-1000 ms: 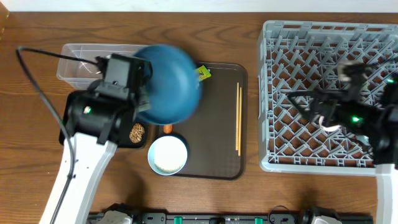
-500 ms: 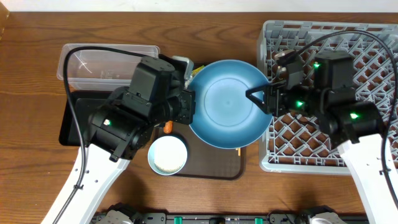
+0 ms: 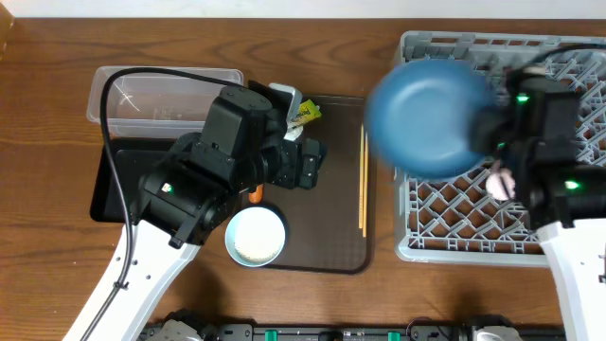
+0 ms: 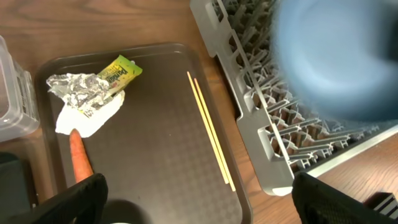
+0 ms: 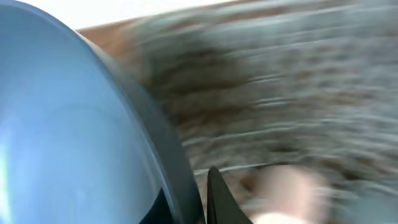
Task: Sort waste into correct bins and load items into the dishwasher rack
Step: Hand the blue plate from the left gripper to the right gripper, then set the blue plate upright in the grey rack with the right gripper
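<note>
Overhead, done: a pink cup is seated in the dishwasher rack (image 3: 530,218). The clear tub (image 3: 142,95) looks empty.
Overhead, left: the white bowl (image 3: 256,235) and chopsticks (image 3: 363,180) lie on the brown tray (image 3: 331,227) on the desk (image 3: 57,57).
Overhead, plate: the blue plate (image 3: 426,118), blurred, hangs over the rack's left edge, not yet among the pegs.
Left wrist, jaws: the left jaws stand wide apart and empty above the brown tray.
Left wrist, waste: foil (image 4: 74,86), yellow packet (image 4: 119,71) and white paper (image 4: 87,119) touch in one heap, with the carrot (image 4: 81,158) just beside it. None is binned.
Right wrist, jaws: the right jaws appear clamped on the plate's rim. One dark finger (image 5: 216,196) lies against it; the other is hidden.
</note>
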Motion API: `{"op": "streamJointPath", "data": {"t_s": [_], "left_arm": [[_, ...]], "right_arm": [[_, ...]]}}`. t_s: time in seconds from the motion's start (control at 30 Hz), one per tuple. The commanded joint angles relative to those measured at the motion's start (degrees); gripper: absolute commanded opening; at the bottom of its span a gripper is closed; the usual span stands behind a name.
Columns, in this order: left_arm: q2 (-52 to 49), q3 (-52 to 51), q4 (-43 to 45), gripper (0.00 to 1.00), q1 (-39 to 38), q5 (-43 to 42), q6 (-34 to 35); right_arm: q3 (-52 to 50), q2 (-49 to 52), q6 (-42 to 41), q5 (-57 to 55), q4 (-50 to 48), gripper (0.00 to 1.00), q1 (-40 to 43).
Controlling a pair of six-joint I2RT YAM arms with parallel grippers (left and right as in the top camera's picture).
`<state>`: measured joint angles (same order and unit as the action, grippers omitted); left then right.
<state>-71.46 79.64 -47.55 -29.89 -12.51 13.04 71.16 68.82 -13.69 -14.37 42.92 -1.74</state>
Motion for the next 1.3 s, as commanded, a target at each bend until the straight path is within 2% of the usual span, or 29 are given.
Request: {"op": "streamJointPath", "data": {"t_s": [0.0, 0.13, 0.2, 0.37, 0.53, 0.8, 1.13, 1.27], "left_arm": [[0.37, 0.96, 0.09, 0.97, -0.09, 0.11, -0.57], [0.37, 0.96, 0.09, 0.99, -0.09, 0.11, -0.55], [0.35, 0.96, 0.07, 1.00, -0.09, 0.11, -0.55], [0.35, 0.96, -0.39, 1.00, -0.09, 0.09, -0.55], [0.35, 0.96, -1.95, 0.99, -0.09, 0.09, -0.55], [0.35, 0.96, -2.08, 0.98, -0.09, 0.11, -0.55], [0.24, 0.94, -2.16, 0.98, -0.09, 0.09, -0.55], [0.04, 0.94, -2.49, 0.98, -0.09, 0.09, -0.55]], "right_arm": [[0.35, -0.57, -2.93, -26.56, -2.12, 0.01, 3.50], [0.35, 1.16, -2.86, -40.85, -8.13, 0.01, 6.12], [0.35, 2.84, 1.20, -44.37, -14.36, 0.01, 7.56], [0.35, 8.33, 22.62, -44.35, -30.69, 0.01, 10.34], [0.35, 16.61, 51.12, -44.15, -49.13, 0.01, 12.81], [0.35, 27.54, 78.05, -44.13, -69.77, 0.01, 15.21], [0.35, 35.36, 89.53, -39.39, -70.82, 0.01, 15.21], [0.35, 37.92, 90.03, -38.73, -69.48, 0.01, 14.21]]}}
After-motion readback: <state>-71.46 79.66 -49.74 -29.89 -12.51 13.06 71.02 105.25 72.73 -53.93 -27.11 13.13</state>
